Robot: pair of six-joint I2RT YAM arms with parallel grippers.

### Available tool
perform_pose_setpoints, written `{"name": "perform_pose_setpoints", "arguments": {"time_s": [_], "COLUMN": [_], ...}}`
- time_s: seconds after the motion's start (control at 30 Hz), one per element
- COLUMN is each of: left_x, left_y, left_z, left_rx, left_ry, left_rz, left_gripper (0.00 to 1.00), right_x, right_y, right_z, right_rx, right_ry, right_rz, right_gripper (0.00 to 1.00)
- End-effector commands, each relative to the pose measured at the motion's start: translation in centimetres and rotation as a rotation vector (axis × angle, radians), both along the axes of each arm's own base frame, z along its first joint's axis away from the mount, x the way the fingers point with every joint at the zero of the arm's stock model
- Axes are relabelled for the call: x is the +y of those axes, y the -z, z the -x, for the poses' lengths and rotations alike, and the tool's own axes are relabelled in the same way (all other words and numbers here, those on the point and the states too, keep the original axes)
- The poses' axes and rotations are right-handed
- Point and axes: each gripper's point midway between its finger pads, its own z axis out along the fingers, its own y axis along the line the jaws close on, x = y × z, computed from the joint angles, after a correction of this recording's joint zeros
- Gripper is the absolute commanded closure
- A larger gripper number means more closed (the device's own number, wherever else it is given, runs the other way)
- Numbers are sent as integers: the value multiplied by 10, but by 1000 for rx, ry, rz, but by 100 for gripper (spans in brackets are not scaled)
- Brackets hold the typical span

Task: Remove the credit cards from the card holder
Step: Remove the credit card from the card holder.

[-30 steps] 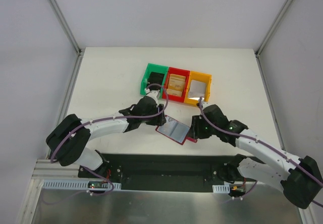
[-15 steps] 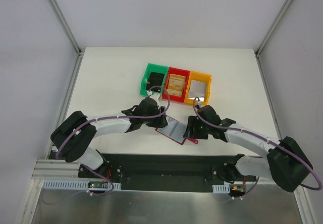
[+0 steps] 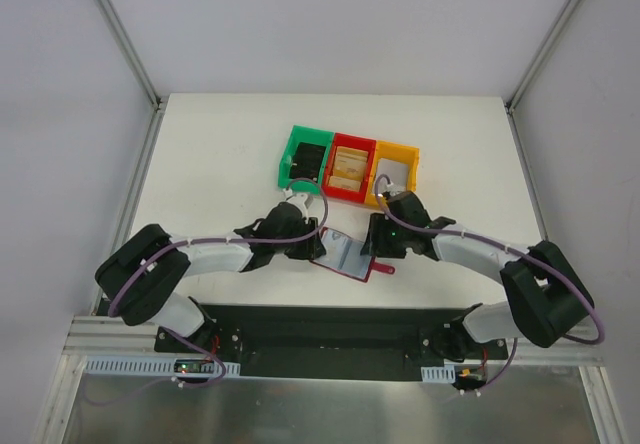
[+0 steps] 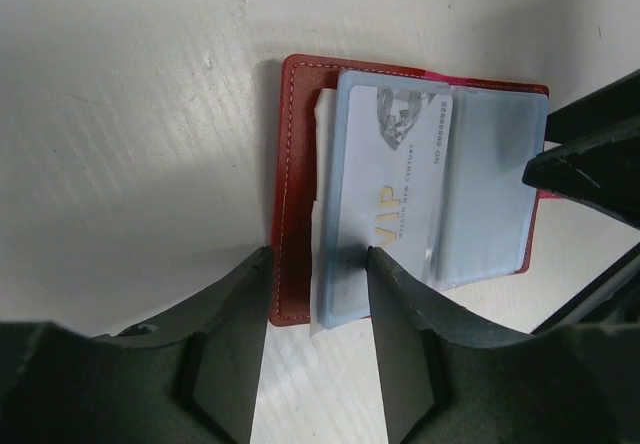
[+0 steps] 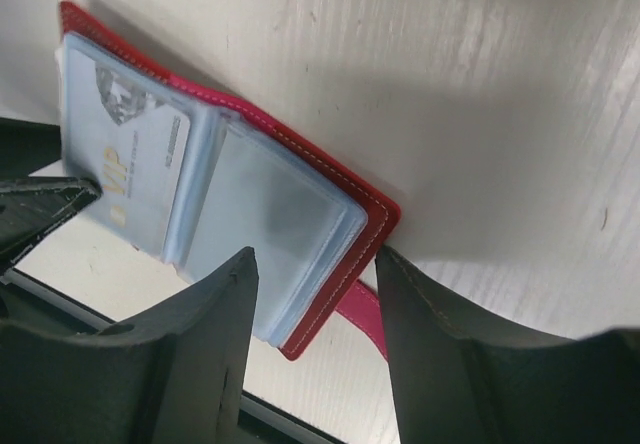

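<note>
On a white table (image 3: 220,164), the left arm's black two-finger pincer (image 4: 320,262) comes down on the left end of a small dark red folding card holder (image 4: 298,164), which lies open near the table's front edge, between the two arms. Its jaws stand partly apart, one finger at the outer edge of the red cover and the other over the clear plastic sleeve; whether they clamp the cover cannot be told. In the holder's left pocket sits a pale grey-blue card lettered "VIP" in gold (image 4: 390,174), with thin white edges showing behind the sleeve. The right-hand clear pocket (image 4: 490,194) shows plain grey-blue. A short pinkish-red strap tab (image 5: 360,314) sticks out from under the holder's right end. There the right arm's black pincer (image 5: 315,256) straddles the far right corner of the holder, jaws about half apart with the sleeve's edge and the red cover between them; whether it has a hold there cannot be told either. Farther back on the table stand three small plastic bins in a touching row: a green bin (image 3: 292,154) with something dark inside, a red bin (image 3: 332,166) with tan pieces, and an orange-yellow bin (image 3: 412,159) with a pale inside.
</note>
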Motion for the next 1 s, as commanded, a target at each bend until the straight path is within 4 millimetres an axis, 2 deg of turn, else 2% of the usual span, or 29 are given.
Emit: {"name": "perform_pose_setpoints", "arguments": {"time_s": [0.0,0.17,0.33,0.53,0.63,0.73,0.83,0.87,0.97], "left_x": [3,7,17,39,48,53,45,38,16], "left_y": [5,5,6,2,-11,-26,-45,-53,-73], "left_z": [17,26,34,31,24,18,17,17,19], "left_rx": [52,51,48,7,-39,-86,-118,-136,-169], "left_ry": [12,4,-25,-91,-120,-145,-124,-96,-9], "left_rz": [31,45,41,-19,-53,-52,14,51,166], "left_gripper": [60,65,66,51,44,43,43,43,43], "right_x": [10,15,12,-1,-10,-19,-14,-6,11], "right_y": [0,-4,-5,-13,-21,-32,-50,-62,-82], "right_z": [-12,-25,-28,-27,-26,-25,-23,-26,-25], "right_rx": [-5,-9,-10,-34,-57,-89,-142,-194,-273], "right_ry": [-51,-76,-95,-75,-57,-47,-60,-77,-88], "right_rz": [2,13,54,99,127,148,94,34,-107], "right_gripper": [48,54,52,46,44,44,45,46,46]}}
